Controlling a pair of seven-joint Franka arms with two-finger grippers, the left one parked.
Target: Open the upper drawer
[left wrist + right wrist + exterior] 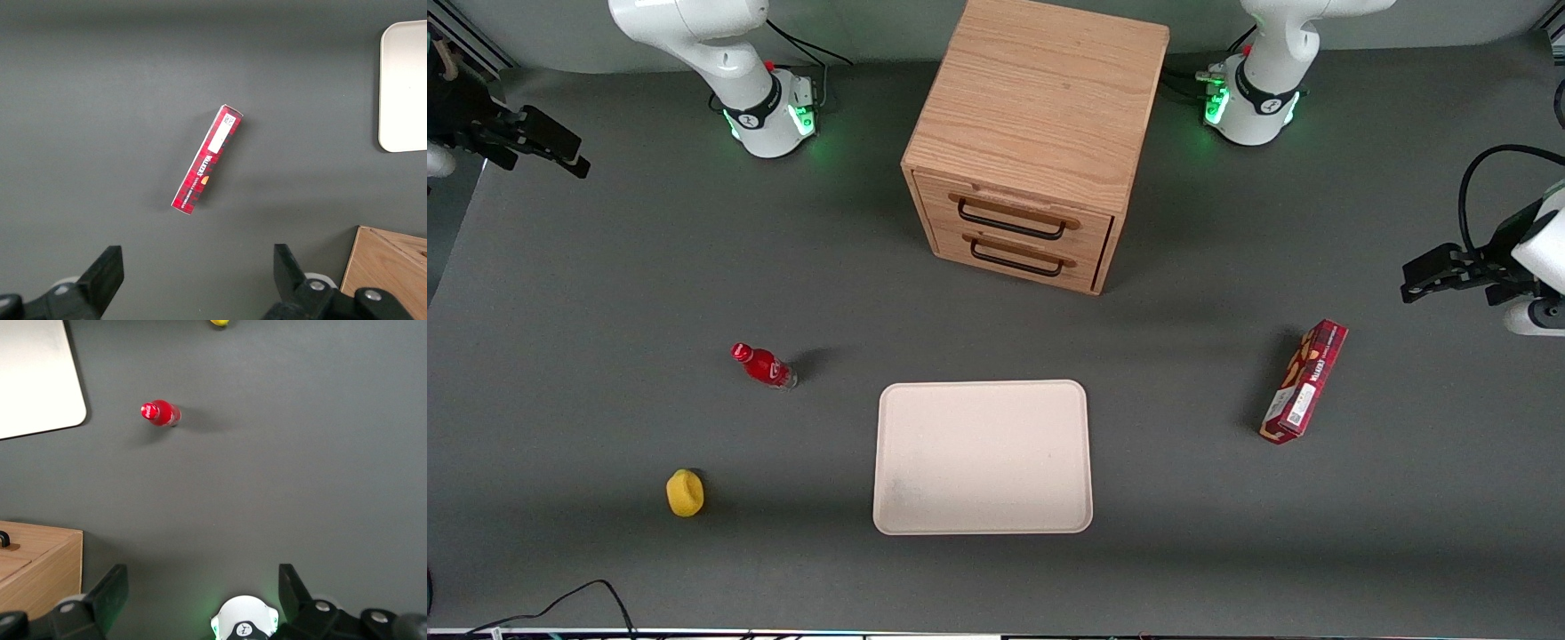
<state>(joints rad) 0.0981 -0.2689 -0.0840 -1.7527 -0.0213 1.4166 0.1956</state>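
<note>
Smooth rounded tray (983,458); oak upper drawer (1014,213) shut; gripper (534,138) wide, aloft.

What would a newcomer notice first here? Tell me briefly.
The boxy wooden cabinet, both drawers shut, the upper drawer with its black wire handle. Nearer the camera lies a pale tray, with a red bottle beside it. The gripper hovers open at the working arm's end of the table.

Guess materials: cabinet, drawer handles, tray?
Cabinet: light oak-look wood, matte, clear grain lines; solid or veneer unclear. Upper drawer has the same face; its handle is a thin black loop, likely coated metal wire. Tray: pale beige, matte, rounded corners, probably plastic or fibre composite. The end effector hangs open above the table's working-arm end.
</note>
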